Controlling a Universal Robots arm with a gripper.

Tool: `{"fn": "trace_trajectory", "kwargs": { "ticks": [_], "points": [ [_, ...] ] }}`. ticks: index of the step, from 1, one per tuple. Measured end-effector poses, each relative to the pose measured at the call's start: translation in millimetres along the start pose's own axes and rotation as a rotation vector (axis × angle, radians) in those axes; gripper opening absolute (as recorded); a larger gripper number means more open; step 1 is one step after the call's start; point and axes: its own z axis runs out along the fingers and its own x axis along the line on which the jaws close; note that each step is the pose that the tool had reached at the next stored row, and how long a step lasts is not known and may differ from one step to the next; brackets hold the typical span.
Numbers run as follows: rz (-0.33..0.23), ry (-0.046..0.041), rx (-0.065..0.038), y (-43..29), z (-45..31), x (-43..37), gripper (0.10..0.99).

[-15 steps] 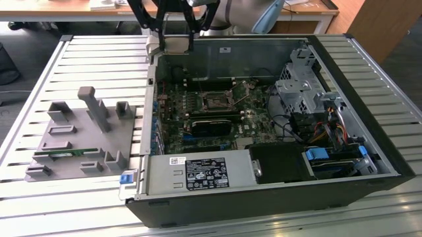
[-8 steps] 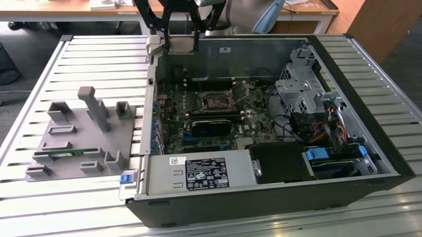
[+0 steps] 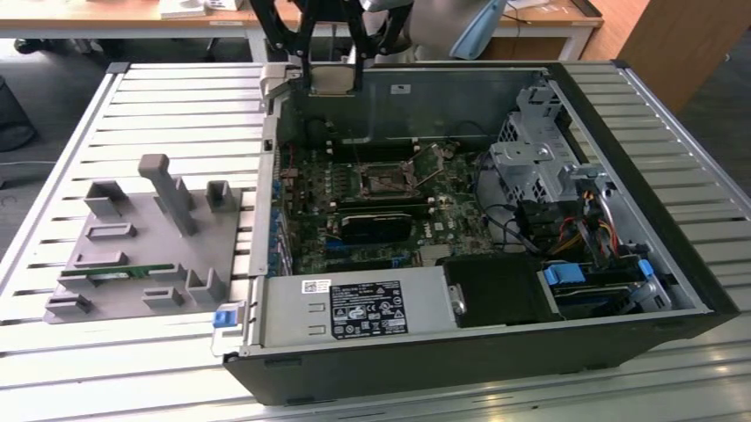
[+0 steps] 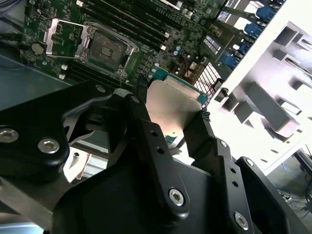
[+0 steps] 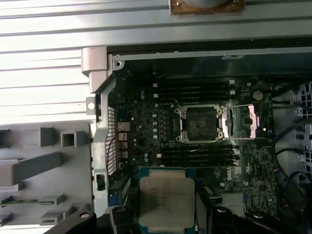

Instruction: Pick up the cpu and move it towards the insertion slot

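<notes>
The gripper (image 4: 171, 105) is clamped on the cpu (image 4: 171, 109), its black fingers (image 4: 141, 114) pressing two opposite edges and hiding part of the chip's lower rim in both wrist views. The cpu (image 5: 166, 201) hangs above the green circuit board (image 5: 146, 131), apart from the insertion slot (image 5: 201, 123), which lies open. In the exterior view the gripper (image 3: 332, 75) is cut off at the top edge, above the computer case (image 3: 657, 176) on the table (image 3: 176, 105); beside it sits the grey tray (image 3: 141, 255).

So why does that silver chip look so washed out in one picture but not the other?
In the second wrist view the chip catches strong glare and the tray bleaches white; in the first wrist view the chip is evenly lit, its surface plain to see, and the socket stays dark.
</notes>
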Motion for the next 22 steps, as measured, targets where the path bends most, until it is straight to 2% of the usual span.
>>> {"fn": "trace_trajectory", "kwargs": {
  "ticks": [12,18,22],
  "points": [
    [0.003,-0.0002,0.0,1.0,-0.1,-14.7,0.545],
    [0.003,-0.0001,0.0,3.1,0.0,-27.3,0.545],
    [0.003,-0.0001,0.0,6.0,0.6,-32.1,0.545]
  ]
}}
